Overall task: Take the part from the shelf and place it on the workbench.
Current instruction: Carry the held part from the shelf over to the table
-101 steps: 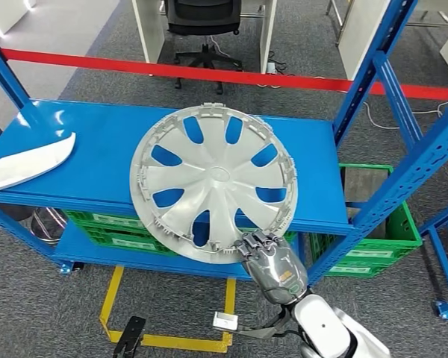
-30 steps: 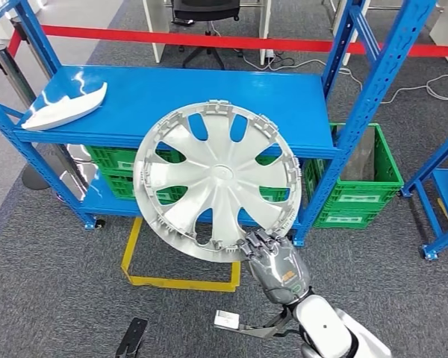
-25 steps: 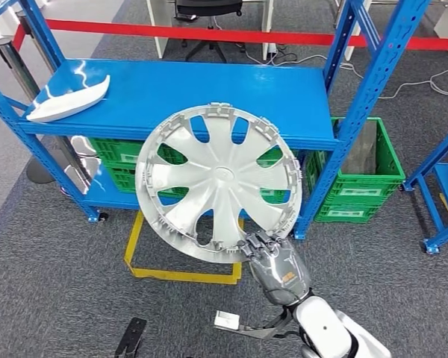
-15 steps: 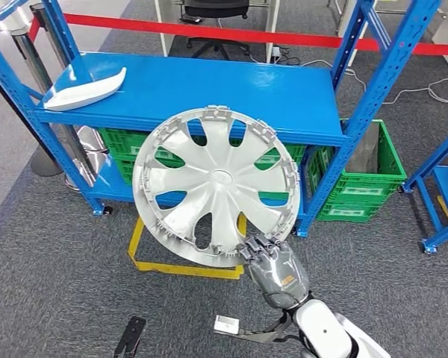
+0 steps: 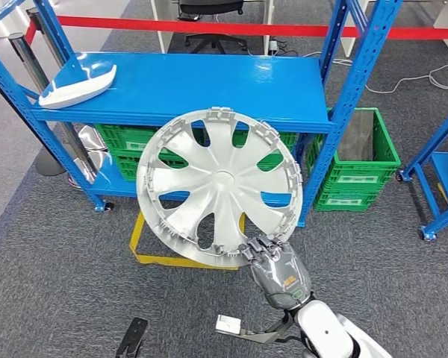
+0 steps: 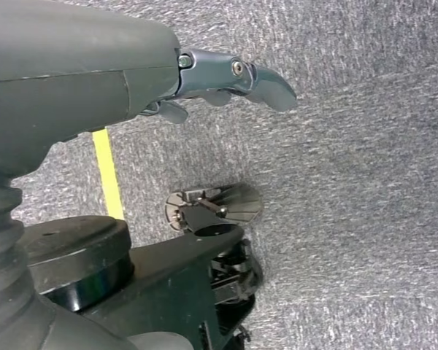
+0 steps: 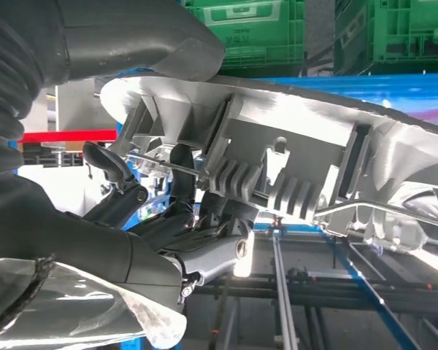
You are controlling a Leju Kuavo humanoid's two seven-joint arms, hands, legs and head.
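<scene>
The part is a large silver wheel cover (image 5: 219,186) with several spokes, held up in the air in front of the blue shelf (image 5: 210,89), clear of its top. My right hand (image 5: 275,272) grips the cover's near rim from below. In the right wrist view the ribbed underside of the wheel cover (image 7: 294,131) lies across my dark fingers (image 7: 150,219), which curl under the rim. My left hand (image 6: 206,73) hangs over grey carpet with its fingers stretched out and holds nothing.
A white curved part (image 5: 78,83) lies on the shelf's left end. Green crates (image 5: 357,179) sit under and beside the shelf. Yellow floor marking (image 5: 140,246) runs below it. Another blue rack (image 5: 436,186) stands right; red barrier tape (image 5: 239,28) runs behind.
The whole view has pulled back from the shelf, so the camera has moved. The wheel cover, earlier over the shelf top, now hangs in front of it, still in my right hand.
</scene>
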